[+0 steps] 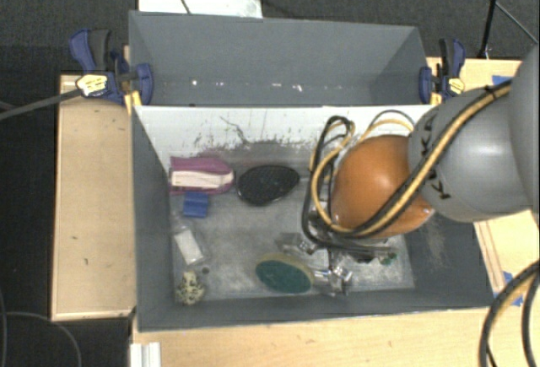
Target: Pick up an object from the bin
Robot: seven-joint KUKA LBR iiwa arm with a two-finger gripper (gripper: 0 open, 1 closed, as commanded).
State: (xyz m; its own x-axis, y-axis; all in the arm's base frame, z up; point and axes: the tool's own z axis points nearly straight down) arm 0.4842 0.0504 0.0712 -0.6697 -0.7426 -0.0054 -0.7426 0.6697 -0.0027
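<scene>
**Claw down low at 5 o'clock, right next to the green oval**

So the claw (pixel 335 271) is way down near the floor of the grey metal bin (pixel 270 53), around 5 o'clock on the floor. It's shiny metal, tucked under the arm's smooth, rounded orange cover (pixel 371 184), which has black and yellow cables (pixel 321 163) looped round it. Honestly can't tell if the claw is apart or together, it's too cluttered down there.

The closest thing is a flat dark green oval disc (pixel 283 276) at about 6 o'clock, lying flat with a matte look. Its long axis runs roughly 9 to 3, and the claw sits just off its 3 o'clock end. Whether they're actually touching, I can't say.

The rest is spread out well apart:
- a black oval lump (pixel 268 185) with a bumpy texture, near 12 o'clock, long axis also about 9 to 3
- a soft-looking pink and white folded pad (pixel 201 174) at 10 o'clock
- a small blue block (pixel 196 205) just below that pad
- a clear little packet (pixel 187 245) at 8 o'clock, tilted
- a speckled, crumply lump (pixel 191 288) at 7 o'clock, in the corner

The floor itself looks scuffed and scratched.
</scene>
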